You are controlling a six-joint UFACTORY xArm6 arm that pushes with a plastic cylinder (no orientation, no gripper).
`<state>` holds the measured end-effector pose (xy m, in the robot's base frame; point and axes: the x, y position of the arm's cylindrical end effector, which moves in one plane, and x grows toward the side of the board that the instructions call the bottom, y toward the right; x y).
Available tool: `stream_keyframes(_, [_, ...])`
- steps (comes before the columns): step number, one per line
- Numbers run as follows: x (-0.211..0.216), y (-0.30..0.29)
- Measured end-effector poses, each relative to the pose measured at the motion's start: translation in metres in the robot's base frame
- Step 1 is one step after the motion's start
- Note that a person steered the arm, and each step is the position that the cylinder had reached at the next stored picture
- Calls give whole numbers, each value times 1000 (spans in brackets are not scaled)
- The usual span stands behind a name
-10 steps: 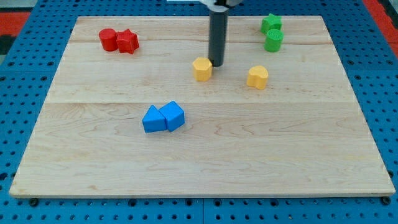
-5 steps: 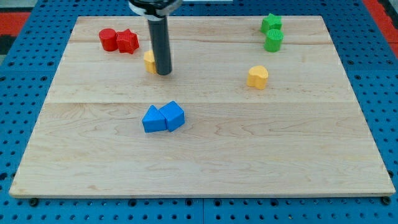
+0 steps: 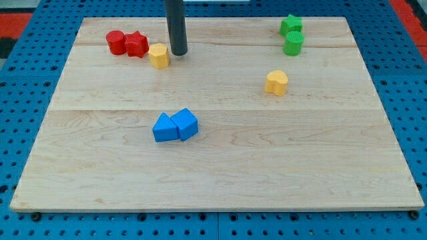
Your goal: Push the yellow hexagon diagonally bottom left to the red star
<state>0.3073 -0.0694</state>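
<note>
The yellow hexagon (image 3: 159, 55) lies on the wooden board near the view's top left. It sits just right of and slightly below the red star (image 3: 137, 44), close to it or touching. A red cylinder (image 3: 116, 42) touches the star's left side. My tip (image 3: 178, 53) is just right of the yellow hexagon, a small gap apart. The dark rod rises from the tip out of the view's top.
Two blue blocks (image 3: 175, 125) sit together left of the board's centre. A yellow heart-like block (image 3: 276, 82) lies right of centre. A green star (image 3: 291, 25) and a green cylinder (image 3: 293, 43) sit at the top right. The wooden board (image 3: 213, 173) lies on blue pegboard.
The yellow hexagon has moved left and up, from the board's middle top to beside the red star. My tip moved left with it and now stands just off its right side.
</note>
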Motion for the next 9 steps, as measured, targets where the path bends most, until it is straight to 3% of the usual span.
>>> stream_keyframes(2, [19,-34])
stream_keyframes(3, [-2,-8])
stream_keyframes(4, [-11,-34])
stream_keyframes(7, [35,-105])
stream_keyframes(9, [25,-80])
